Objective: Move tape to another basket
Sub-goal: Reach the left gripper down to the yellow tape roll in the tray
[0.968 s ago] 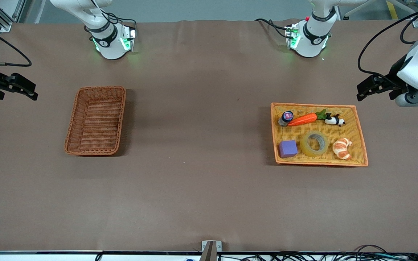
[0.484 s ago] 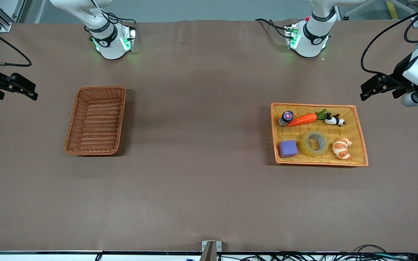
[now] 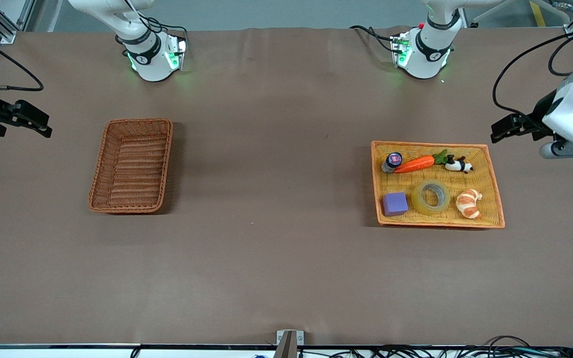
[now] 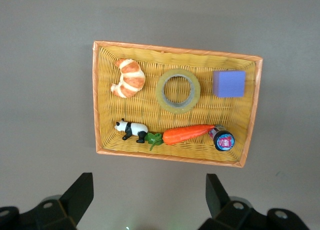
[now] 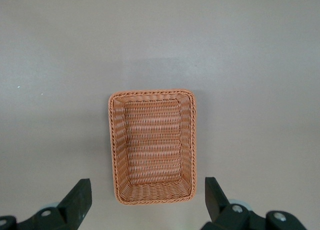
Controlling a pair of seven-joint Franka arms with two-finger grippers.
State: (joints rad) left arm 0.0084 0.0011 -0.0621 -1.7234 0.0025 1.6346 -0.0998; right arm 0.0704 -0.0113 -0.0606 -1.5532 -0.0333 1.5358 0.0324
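Tape [image 3: 431, 196] lies flat in the wide orange-yellow tray [image 3: 494, 186], between a purple block [image 3: 395, 204] and a toy croissant [image 3: 468, 203], with its open core facing up. Farther from the front camera in the same tray sit a carrot [image 3: 414, 163], a small panda figure [image 3: 458, 164] and a little round-lidded jar [image 3: 392, 161].

You should find the roll light and stiff, but its wound face looks smooth and may slip. My judgement: put one finger down into the core and one outside the wall, pinching the ring's thickness on the side away from the block and croissant.

Your left claw [image 3: 508, 127] hangs over bare tabletop [image 3: 276, 258] just off the tray's corner at the left arm's end, its fingers [image 4: 77, 196] spread wide and holding nothing. The reddish-brown basket [image 3: 131, 165] stands well apart toward the right arm's end and has nothing in it. Your right claw [image 3: 28, 119] waits over the tabletop's edge near that basket, fingers [image 5: 79, 197] wide apart too.
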